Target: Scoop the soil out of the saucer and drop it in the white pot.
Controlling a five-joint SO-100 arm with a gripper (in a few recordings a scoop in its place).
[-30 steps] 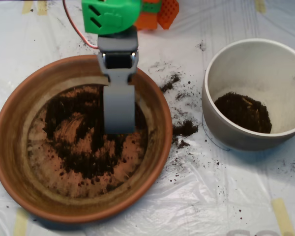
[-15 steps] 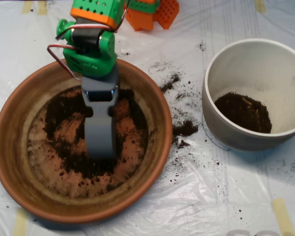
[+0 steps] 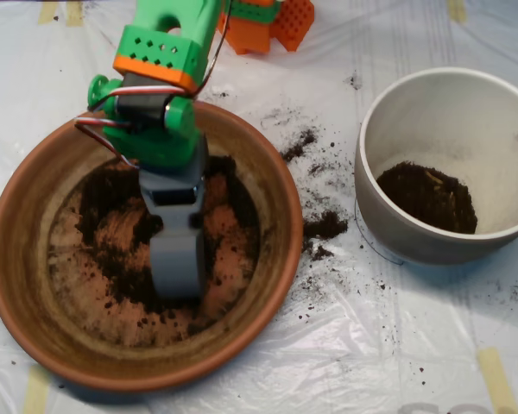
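The terracotta saucer (image 3: 34, 285) fills the left half of the overhead view. Dark crumbly soil (image 3: 112, 211) lies spread thin over its floor, with bare orange patches between. My grey scoop (image 3: 178, 263) hangs from the green and orange arm and points down into the middle of the saucer, its tip at the soil near the front. The scoop is open, though it shows as a single grey shell from above. At the right stands the white pot (image 3: 397, 112), with a dark mound of soil (image 3: 427, 197) on its bottom.
Spilled soil clumps (image 3: 324, 226) and specks lie on the crinkled plastic sheet between saucer and pot. Orange printed arm parts (image 3: 272, 21) sit at the top edge. Strips of tape (image 3: 497, 379) hold the sheet.
The arm has swung left and reached further forward over the saucer. The scoop's tip has travelled from the saucer's middle right toward its front centre.
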